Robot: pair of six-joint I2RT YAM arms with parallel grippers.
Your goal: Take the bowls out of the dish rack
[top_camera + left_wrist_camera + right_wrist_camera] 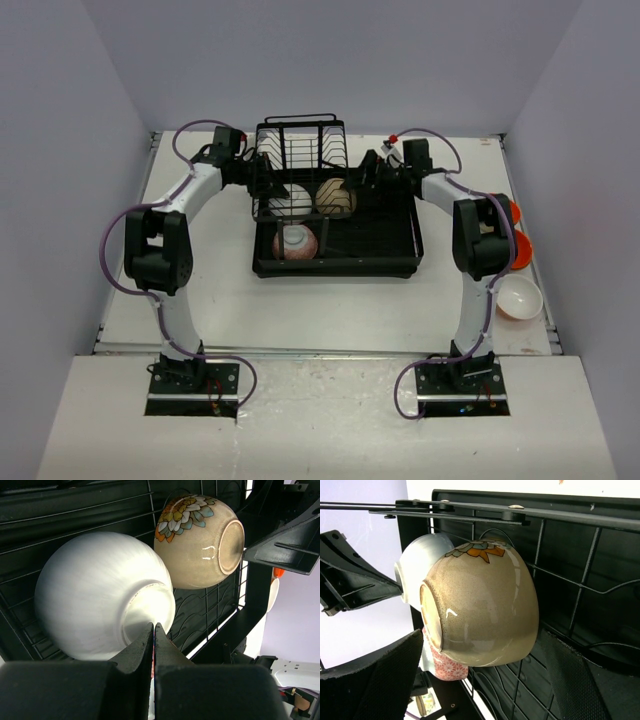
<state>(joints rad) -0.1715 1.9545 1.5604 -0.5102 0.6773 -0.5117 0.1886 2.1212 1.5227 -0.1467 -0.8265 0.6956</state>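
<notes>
The left tool [154,628] has its fingers pressed together, holding nothing, with the tips right at the foot ring of a white bowl [95,595]. That bowl lies on its side in the dish rack [380,240], foot toward the tool. It is plain, glossy and round-bellied.

Just beside it, on the right, a beige bowl [480,605] also lies on its side. It has a speckled tan glaze, a flower band in orange, yellow and teal near the rim, and an unglazed foot ring. The right tool [480,680] is spread wide with this bowl between its two fingers, one at the foot side and one at the rim side. Whether either pad touches the bowl cannot be told.

A pink-patterned bowl [296,243] sits nearer in the rack, at its left front, below the white one. The black wire rack stands mid-worktop toward the far edge, with its upright slotted section at the far end.

Along the right edge of the worktop [330,310], well apart from the rack, lie two orange bowls [521,250], partly hidden by the right arm. A second white bowl [518,297] sits open side up just nearer.
</notes>
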